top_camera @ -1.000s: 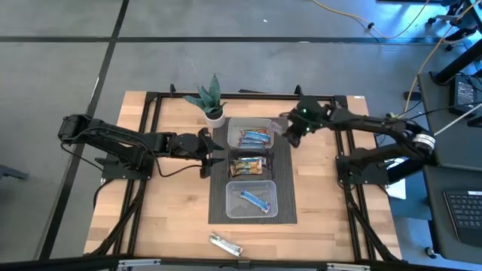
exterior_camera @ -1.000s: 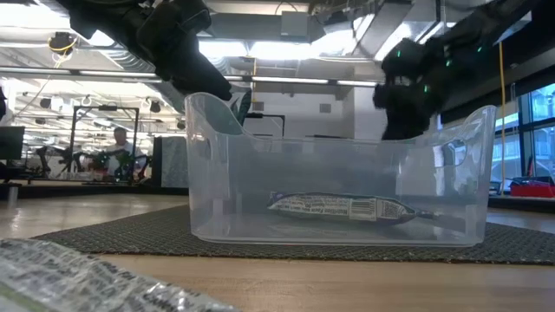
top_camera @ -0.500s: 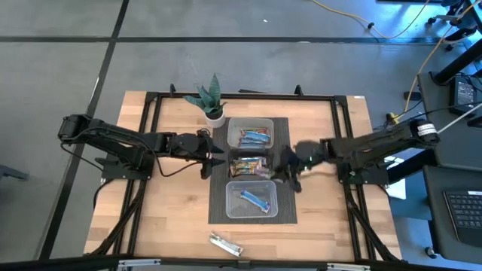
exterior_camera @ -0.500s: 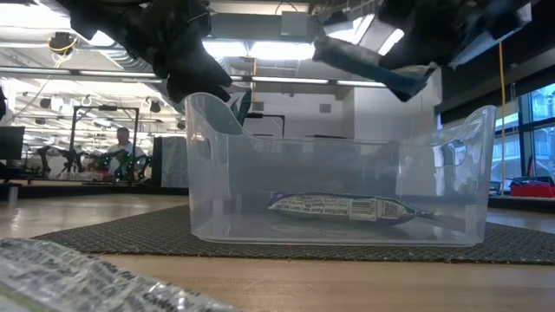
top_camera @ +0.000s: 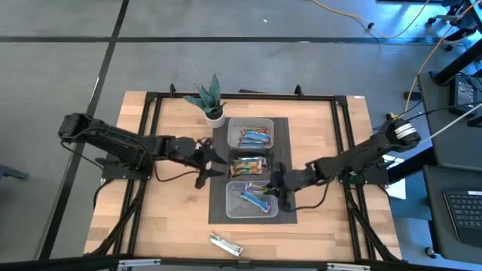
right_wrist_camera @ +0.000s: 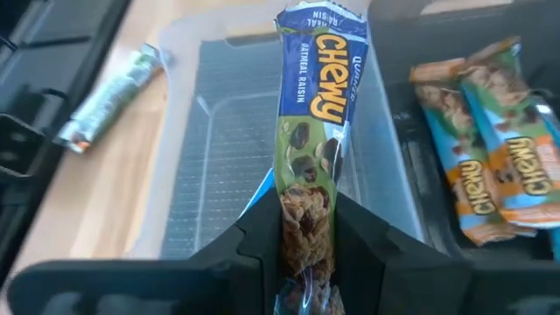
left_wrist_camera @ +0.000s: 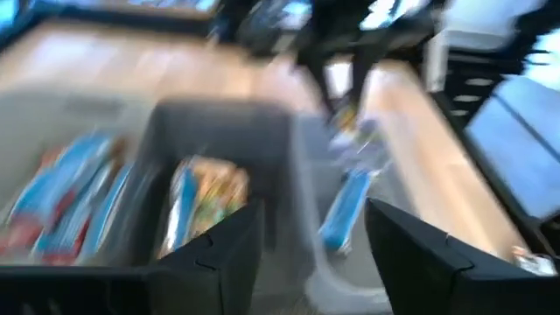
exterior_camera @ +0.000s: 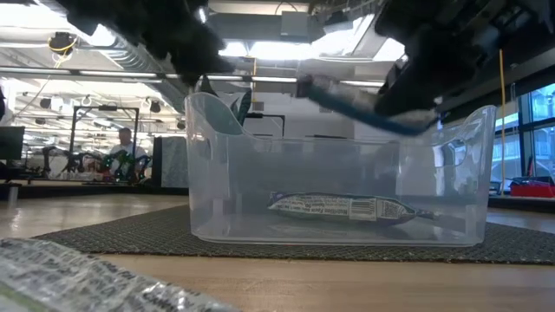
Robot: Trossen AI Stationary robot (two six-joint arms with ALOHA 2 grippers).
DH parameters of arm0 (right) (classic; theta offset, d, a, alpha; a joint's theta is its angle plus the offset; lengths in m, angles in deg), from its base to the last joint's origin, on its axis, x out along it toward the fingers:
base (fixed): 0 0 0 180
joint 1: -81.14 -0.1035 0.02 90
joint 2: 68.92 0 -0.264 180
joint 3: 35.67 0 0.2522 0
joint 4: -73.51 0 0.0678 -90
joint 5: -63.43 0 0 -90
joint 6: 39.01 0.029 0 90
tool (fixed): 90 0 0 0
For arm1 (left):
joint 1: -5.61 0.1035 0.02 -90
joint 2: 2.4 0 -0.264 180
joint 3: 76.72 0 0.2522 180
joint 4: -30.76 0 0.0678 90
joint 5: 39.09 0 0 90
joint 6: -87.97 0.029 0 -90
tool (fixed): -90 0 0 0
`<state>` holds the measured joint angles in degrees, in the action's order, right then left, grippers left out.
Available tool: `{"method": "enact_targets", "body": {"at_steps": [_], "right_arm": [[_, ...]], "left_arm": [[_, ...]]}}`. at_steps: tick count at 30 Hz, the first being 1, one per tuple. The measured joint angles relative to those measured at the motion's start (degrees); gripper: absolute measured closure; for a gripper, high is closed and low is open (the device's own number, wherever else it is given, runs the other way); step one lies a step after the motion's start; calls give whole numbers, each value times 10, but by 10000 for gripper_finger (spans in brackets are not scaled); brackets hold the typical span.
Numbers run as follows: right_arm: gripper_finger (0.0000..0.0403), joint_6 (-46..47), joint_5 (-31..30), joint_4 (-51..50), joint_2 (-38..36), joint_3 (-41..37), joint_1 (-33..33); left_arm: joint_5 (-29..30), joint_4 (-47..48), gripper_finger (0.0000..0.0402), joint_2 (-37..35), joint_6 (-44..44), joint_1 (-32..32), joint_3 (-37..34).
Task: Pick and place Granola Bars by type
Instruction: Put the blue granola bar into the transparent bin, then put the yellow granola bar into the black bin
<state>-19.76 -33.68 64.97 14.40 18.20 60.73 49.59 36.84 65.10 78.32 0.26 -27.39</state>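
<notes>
Right gripper (right_wrist_camera: pixel 306 249) clamped on blue granola bar (right_wrist_camera: pixel 311 131) above near clear bin (top_camera: pixel 252 200), over blue bar (top_camera: pixel 256 199) already inside; risk of bar snagging on bin rim at release; left gripper (top_camera: pixel 207 159) moving beside middle bin (top_camera: pixel 251 166), fingers apart.

The left wrist view is motion-blurred: the bars (left_wrist_camera: pixel 201 206) in the bins (left_wrist_camera: pixel 289 157) show no legible print. The held bar's (right_wrist_camera: pixel 308 166) lower end is hidden between the right gripper's (right_wrist_camera: pixel 306 254) fingers. At seven o'clock in the low view, a silver bar (exterior_camera: pixel 78 277) is blurred and cropped.
</notes>
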Motion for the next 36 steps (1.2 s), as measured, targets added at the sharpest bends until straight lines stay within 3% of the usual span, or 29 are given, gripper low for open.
{"method": "enact_targets", "body": {"at_steps": [5, 12, 20, 29, 36], "right_arm": [[314, -2, -14, -8, 68, 43, -4], [314, 9, 35, -11, 127, 95, -4], [295, 1, 47, -14, 136, 105, -4], [226, -16, 37, -47, 122, 106, -3], [213, 44, -30, -219, 60, 162, -11]], "left_arm": [[1, -69, 211, 0, 82, -45, 0], [7, -74, 208, 0, 61, -98, 0], [116, -66, 208, 3, 94, -189, 1], [174, 84, 208, 51, 58, -251, 94], [142, 180, 208, 177, 31, -285, 206]]}}
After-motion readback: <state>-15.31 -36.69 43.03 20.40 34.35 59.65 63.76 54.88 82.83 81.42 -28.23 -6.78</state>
